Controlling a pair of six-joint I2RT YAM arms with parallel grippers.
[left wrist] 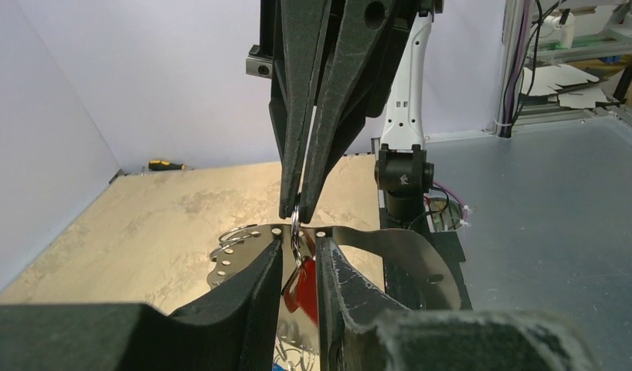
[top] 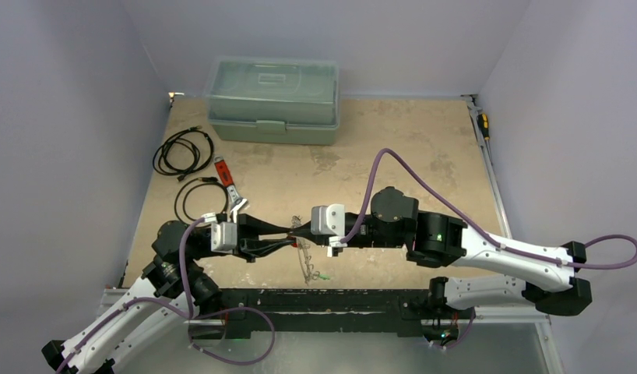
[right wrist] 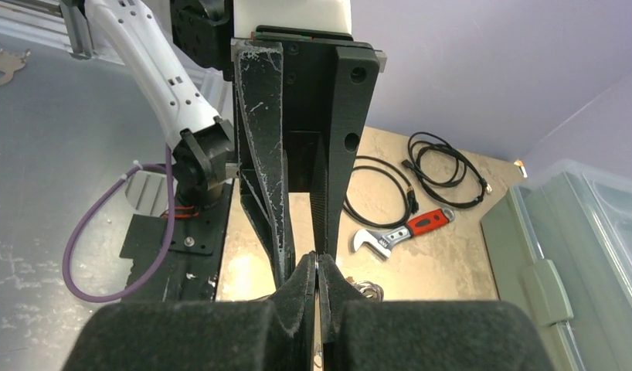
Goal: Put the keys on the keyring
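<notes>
**A:** Where is the keyring sitting?

**B:** I'm pinching the keyring (left wrist: 296, 226) edge-on in the right end effector (left wrist: 297, 207), over the near part of the counter (top: 424, 156). The left end effector (left wrist: 298, 241) is standing narrow around the red key (left wrist: 301, 292). I can't tell if it's gripping.

**A:** And your approach?

**B:** I'm aiming to steady the ring and feed slowly. The other keys (top: 307, 269) are dangling underneath and risk snagging. The wrench (top: 226, 183) and cables (top: 183, 152) are lying close together.
</notes>
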